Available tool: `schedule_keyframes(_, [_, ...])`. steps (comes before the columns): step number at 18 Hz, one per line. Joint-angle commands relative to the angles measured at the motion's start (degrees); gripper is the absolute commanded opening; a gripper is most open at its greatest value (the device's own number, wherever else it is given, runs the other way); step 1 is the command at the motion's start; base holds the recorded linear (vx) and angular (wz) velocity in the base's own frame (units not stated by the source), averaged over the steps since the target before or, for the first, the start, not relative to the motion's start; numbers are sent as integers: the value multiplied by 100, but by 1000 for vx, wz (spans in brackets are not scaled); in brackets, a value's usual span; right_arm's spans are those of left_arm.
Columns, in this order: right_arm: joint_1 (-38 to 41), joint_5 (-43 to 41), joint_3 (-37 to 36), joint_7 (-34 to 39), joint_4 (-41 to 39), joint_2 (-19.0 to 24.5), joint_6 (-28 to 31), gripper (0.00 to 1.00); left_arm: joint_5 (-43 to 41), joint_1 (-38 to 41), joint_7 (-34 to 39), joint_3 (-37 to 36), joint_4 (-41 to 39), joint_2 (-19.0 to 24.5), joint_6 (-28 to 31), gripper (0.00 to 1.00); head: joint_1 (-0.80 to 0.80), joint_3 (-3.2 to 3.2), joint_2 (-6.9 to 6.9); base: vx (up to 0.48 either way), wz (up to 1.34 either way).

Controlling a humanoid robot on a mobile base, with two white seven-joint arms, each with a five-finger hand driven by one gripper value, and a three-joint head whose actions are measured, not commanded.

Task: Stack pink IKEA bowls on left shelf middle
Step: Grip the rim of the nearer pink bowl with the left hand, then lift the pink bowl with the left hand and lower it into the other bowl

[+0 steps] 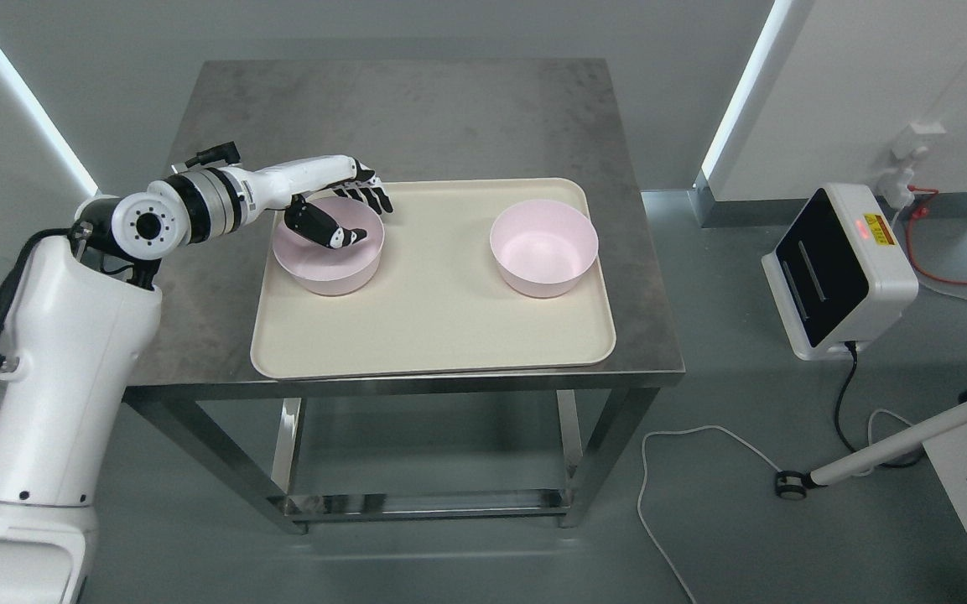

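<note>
While reaching over the left pink bowl (328, 256) on a cream tray (433, 335), left hand (340, 210) with thumb inside, fingers (370, 195) past the far rim, seemingly gripping it. Second pink bowl (543, 247) well apart at right. Steel table (416, 117) beneath.

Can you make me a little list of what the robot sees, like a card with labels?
place: grey table with a cream tray on it
bowls: two pink ones on the tray, apart, not stacked
left bowl: left hand at its far rim, thumb inside, fingers over the outer edge
right bowl: alone, upright, empty
right hand: not in view
beside the table: white box with a dark screen on the floor
shelf: none visible
</note>
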Motion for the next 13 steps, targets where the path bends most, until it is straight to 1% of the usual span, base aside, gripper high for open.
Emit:
schedule_keyframes(1, [167,-193,-62,2,-193,-100,-5,100,3,46,-14,22,31,-46,-10,25,0,0,0,0,0])
schedule_keyframes(6, [167,-193,-62,2,-193,-100,-5,100,-6,37,-14,-5,119,-81,-203,11,0,0,0,0,0])
schedule_keyframes(9, [167,-193,-70,2,-193,-100,-5,100,3,28,-31,66,198,-107,-449,0,0,0,0,0,0])
schedule_keyframes(13, [167,-193,-70,2,-193,-100,-5,100,38,-94,-189,224,154,-440,-485,0,0,0,0,0,0])
